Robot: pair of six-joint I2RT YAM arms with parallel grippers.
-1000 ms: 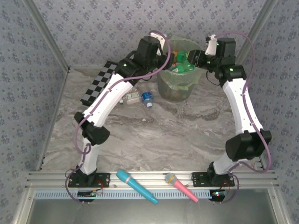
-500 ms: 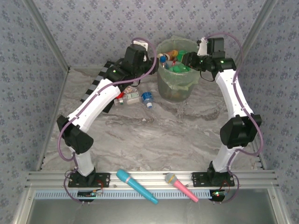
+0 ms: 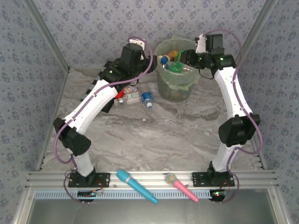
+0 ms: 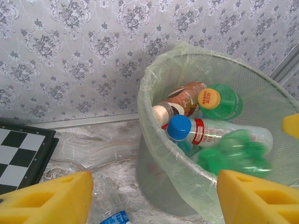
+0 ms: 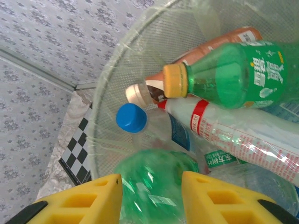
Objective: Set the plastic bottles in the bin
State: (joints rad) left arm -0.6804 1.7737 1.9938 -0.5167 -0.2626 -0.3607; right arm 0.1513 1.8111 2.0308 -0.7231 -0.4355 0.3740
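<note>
The bin (image 3: 176, 89), a pale green lined bucket, stands at the back of the table and holds several plastic bottles. Among them are a green one with a yellow cap (image 5: 233, 77), a brown one (image 4: 187, 95) and a clear one with a blue cap (image 4: 180, 127). My right gripper (image 5: 152, 196) hovers over the bin's rim (image 5: 107, 93), jaws apart. A blurred green bottle (image 5: 154, 186) lies below them, among the others. Left of the bin my left gripper (image 4: 154, 200) is open with nothing in it. Two clear bottles (image 3: 147, 98) (image 3: 128, 98) lie on the table.
A black-and-white chessboard (image 3: 98, 81) lies at the back left. A cyan toy microphone (image 3: 135, 185) and a pink one (image 3: 181, 186) rest on the front rail. Patterned walls close in the back and both sides.
The green bottle is in the bin below my right gripper; that gripper has come down a little. My left arm has swung left, away from the bin's rim.
</note>
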